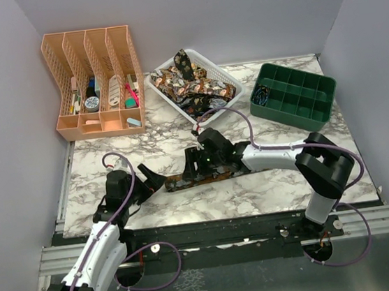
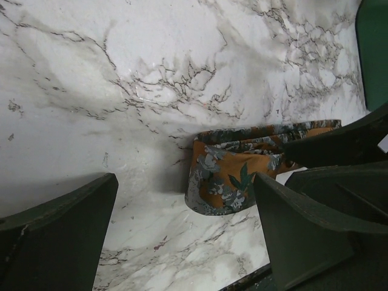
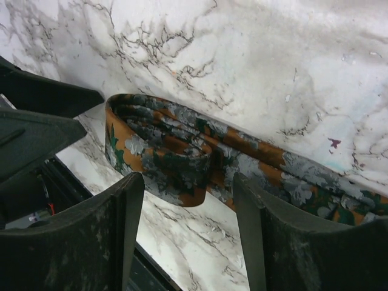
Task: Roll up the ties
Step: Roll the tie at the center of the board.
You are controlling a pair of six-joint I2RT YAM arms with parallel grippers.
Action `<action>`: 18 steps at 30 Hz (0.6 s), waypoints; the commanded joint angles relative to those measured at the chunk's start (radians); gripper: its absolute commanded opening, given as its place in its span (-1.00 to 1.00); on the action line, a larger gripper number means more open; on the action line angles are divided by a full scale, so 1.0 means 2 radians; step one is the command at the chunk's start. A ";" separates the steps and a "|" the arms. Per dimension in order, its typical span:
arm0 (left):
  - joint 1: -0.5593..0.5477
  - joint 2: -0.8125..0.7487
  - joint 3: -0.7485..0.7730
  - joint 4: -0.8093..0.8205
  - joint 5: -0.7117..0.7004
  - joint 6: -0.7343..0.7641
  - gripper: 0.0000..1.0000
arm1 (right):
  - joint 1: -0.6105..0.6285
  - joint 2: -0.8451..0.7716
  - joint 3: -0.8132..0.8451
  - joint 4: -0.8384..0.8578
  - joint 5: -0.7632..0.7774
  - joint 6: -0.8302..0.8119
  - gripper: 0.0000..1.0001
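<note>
One tie, orange-brown with a grey and green floral pattern, lies flat on the marble table. Its left end is folded over into a loose loop, seen in the left wrist view and the right wrist view. My right gripper is open just above that folded end, its jaws astride it without touching. My left gripper is open and empty just left of the tie's end. More patterned ties are piled in a white basket at the back.
An orange slotted organizer with small items stands at the back left. A green compartment tray sits at the back right. The right gripper's fingers show at the right of the left wrist view.
</note>
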 commanded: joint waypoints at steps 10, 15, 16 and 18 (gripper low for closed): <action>-0.008 0.006 -0.012 0.026 0.034 0.005 0.85 | 0.003 0.047 0.051 -0.091 0.051 0.015 0.09; -0.013 0.005 -0.017 0.047 0.055 0.006 0.85 | 0.003 0.055 0.052 -0.090 0.047 0.002 0.06; -0.015 0.006 -0.019 0.052 0.060 0.006 0.85 | 0.003 0.056 0.051 -0.088 0.046 0.002 0.06; -0.019 0.010 -0.020 0.055 0.064 0.004 0.85 | 0.003 0.058 0.051 -0.087 0.043 0.003 0.06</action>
